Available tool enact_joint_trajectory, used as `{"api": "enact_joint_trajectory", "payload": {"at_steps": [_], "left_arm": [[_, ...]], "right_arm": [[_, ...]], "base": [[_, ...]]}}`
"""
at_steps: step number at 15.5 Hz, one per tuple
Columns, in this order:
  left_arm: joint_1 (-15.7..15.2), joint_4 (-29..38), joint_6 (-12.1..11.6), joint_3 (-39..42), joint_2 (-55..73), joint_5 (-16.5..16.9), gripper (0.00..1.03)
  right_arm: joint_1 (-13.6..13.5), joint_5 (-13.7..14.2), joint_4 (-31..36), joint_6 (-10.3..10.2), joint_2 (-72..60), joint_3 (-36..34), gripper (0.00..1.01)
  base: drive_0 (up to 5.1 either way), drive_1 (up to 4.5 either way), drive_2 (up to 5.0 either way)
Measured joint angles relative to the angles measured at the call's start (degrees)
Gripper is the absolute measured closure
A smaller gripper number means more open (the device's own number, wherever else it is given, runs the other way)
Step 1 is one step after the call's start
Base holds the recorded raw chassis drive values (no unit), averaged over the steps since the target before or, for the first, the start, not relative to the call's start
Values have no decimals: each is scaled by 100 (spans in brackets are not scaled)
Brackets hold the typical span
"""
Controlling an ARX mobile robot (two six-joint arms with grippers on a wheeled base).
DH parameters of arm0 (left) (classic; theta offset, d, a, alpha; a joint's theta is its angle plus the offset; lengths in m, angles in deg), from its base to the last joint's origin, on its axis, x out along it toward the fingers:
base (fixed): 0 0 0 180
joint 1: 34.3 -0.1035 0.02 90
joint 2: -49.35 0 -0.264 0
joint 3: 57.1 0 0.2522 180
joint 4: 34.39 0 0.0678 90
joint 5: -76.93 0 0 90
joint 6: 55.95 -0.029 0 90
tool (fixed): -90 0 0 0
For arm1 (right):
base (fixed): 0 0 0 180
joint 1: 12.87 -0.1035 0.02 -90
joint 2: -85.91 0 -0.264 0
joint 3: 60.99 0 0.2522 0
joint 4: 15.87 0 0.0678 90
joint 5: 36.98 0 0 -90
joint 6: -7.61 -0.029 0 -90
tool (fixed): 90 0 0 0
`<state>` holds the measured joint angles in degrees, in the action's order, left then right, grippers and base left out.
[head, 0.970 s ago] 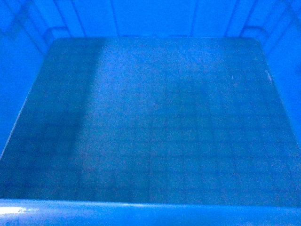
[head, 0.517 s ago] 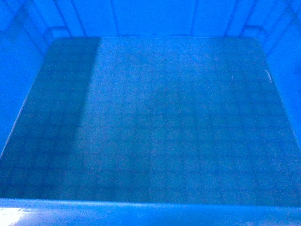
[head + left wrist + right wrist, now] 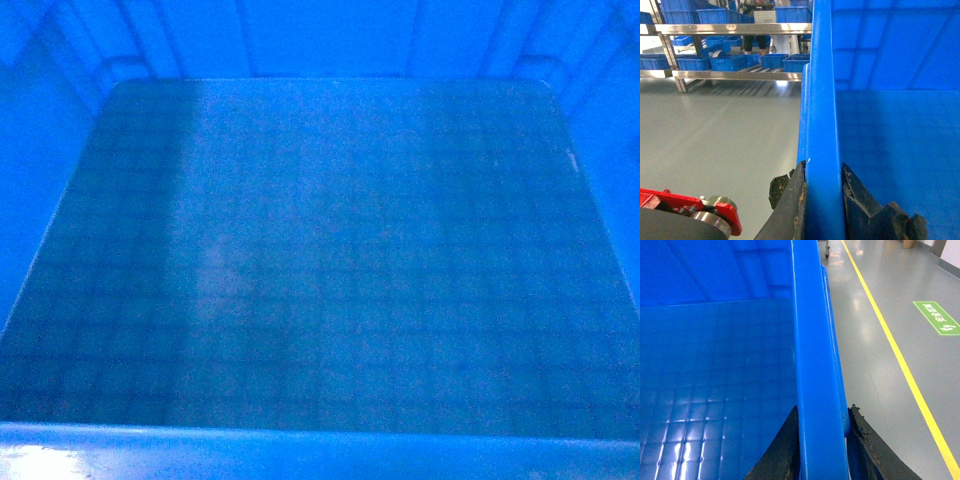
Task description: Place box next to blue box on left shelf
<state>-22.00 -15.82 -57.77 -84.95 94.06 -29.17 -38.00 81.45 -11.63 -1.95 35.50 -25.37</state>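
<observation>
Crate, bright blue, open-topped and empty, is filling my whole head view: I am looking straight down onto its faintly gridded floor, with the ribbed far wall at the top and the thick near rim along the bottom edge. I am carrying it between both arms. My left gripper is clenching the crate's left wall, one dark finger outside and one inside the rim. My right gripper is clamping the right wall in the same way, fingers on either side of the rim. Beyond the left wall, grey floor is separating me from a metal shelf rack loaded with other blue bins; it is standing well apart from the crate. On the right side I am seeing only floor with a yellow line and a green floor marking. Progress judgement: the pick-up is done and the crate is hanging off any surface, in transit. Left to do, as far as I can judge: closing the gap to the left shelf, finding the blue box that is to be its neighbour, setting the crate down just beside it, and releasing both grips. I cannot tell which bin on the rack is the intended neighbour.
</observation>
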Motion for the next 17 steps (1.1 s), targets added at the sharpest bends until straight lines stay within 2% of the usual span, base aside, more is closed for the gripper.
{"api": "enact_joint_trajectory", "payload": {"at_steps": [3,17], "left_arm": [[0,-2,0,0,0,0,91],[24,-7,17,9,-24,11,91]], "right_arm": [[0,0,-2,0,0,0,81],[2,15,-2,0,13,-13,82]], "base": [[-147,-147,-147],[-20,401,-440]]}}
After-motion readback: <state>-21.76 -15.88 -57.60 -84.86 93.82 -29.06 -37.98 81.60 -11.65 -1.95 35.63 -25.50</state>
